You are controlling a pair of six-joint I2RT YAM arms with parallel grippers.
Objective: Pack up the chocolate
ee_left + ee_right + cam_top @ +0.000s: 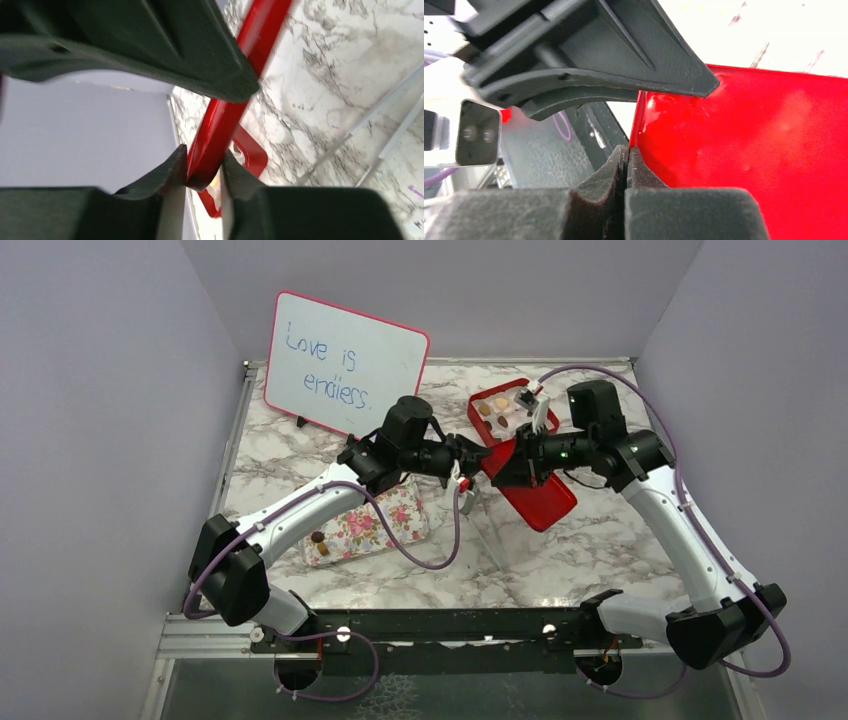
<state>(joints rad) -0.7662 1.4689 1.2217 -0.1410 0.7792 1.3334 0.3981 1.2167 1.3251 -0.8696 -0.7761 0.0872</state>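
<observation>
So this looks like the lid-on part of packing. Both arms meet at the glossy red square lid [545,498], which sits just at 5 o'clock from the red square box with white lining [478,400].

The left gripper [462,480] has its pads pinched narrow on the lid's rim; the left wrist view shows the red edge caught between them. The right gripper [512,462] is closed tight with its pads pressed together. The lid's edge runs right into that seam, so I can't tell if it really has any of it.

The chocolate [501,403] is a few small brown and tan pieces inside the box, at about 1 o'clock on the marble-patterned table [620,540].

To do it well, I'd level the lid first since it looks tilted. Then carry it toward 11 o'clock until the corners line up and lower it square, not one edge first. Don't drag it over the candies.

Stuff in the way:
- Both grippers crowd the same end of the lid.
- The right wrist hangs right beside the box.

The pink floral rectangular tray [395,520] at 8 o'clock holds two brown pieces, so closing up might be premature. The pink-framed whiteboard [345,365] at 11 o'clock is well apart.
</observation>
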